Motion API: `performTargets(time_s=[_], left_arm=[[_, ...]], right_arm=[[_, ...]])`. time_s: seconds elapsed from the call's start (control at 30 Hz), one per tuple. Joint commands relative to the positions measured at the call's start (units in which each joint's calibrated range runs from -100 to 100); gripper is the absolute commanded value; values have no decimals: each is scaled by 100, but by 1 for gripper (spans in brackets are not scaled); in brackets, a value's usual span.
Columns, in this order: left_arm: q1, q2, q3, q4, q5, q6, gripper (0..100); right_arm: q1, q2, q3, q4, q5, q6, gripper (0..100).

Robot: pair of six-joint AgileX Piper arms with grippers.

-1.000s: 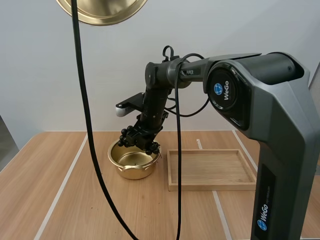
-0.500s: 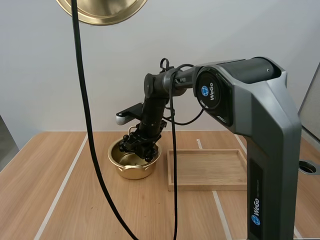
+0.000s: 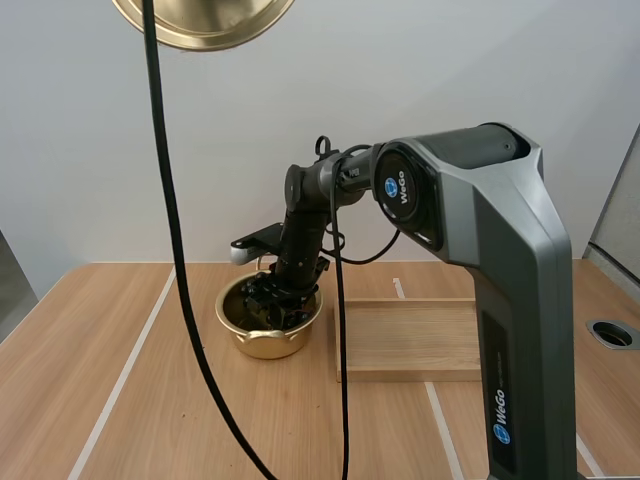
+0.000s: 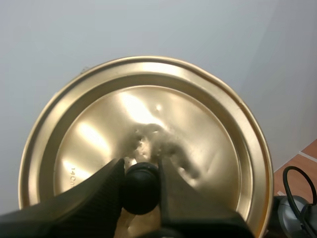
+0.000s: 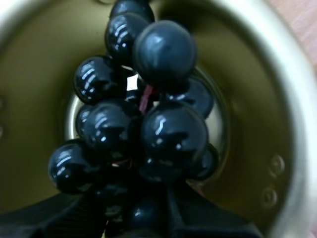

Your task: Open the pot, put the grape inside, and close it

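The gold pot (image 3: 268,335) stands open on the table, left of the wooden tray (image 3: 415,340). My right gripper (image 3: 275,297) reaches down into the pot, shut on the bunch of dark grapes (image 3: 272,303). In the right wrist view the grapes (image 5: 143,114) hang from the fingers (image 5: 208,218) inside the pot's gold wall (image 5: 262,124). The gold lid (image 3: 203,20) is held high at the upper left. In the left wrist view my left gripper (image 4: 140,186) pinches the lid's black knob (image 4: 140,187), with the lid's (image 4: 143,134) top side behind it.
The wooden tray lies flat and bare right of the pot. White lines (image 3: 125,375) run across the wooden tabletop. A round hole (image 3: 612,333) sits at the table's far right.
My right arm has lowered, carrying the grapes from just above the pot's rim down into the pot. The lid stays held high.
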Motion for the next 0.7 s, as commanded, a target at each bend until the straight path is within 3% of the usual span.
performTargets(time_s=[0.0, 0.67], left_arm=[[-17, -35, -36, -17, -159, -25, 0], [-17, -35, -36, -17, -159, -25, 0]], right_arm=[[49, -14, -40, 93, -31, -88, 0], [227, 216, -40, 55, -237, -18, 0]])
